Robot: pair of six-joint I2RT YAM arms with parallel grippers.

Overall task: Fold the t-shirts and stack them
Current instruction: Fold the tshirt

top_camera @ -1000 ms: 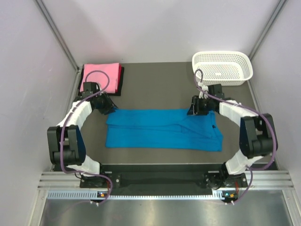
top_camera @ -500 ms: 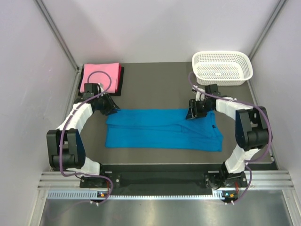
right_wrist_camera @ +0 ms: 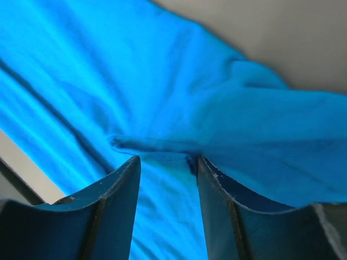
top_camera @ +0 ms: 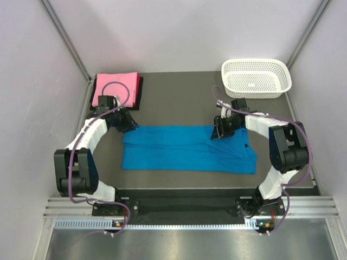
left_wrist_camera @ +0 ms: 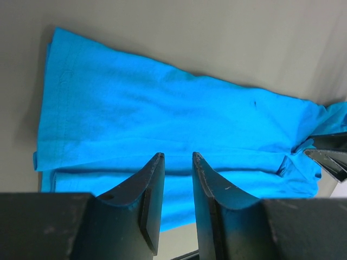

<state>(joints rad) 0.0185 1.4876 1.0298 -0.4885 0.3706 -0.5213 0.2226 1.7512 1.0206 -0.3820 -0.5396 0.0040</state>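
Top external view of blue t-shirt [top_camera: 184, 149] flat on surface [top_camera: 179, 103]; left tool [left_wrist_camera: 177, 157] narrowly apart above it, right tool [right_wrist_camera: 167, 160] apart over a fold.

The blue t-shirt [top_camera: 187, 149] is matt cloth; the basket [top_camera: 256, 77], perforated white plastic.

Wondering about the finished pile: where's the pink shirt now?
In the top view, the pink shirt lies folded at the far left corner of the table, just beyond the left gripper.
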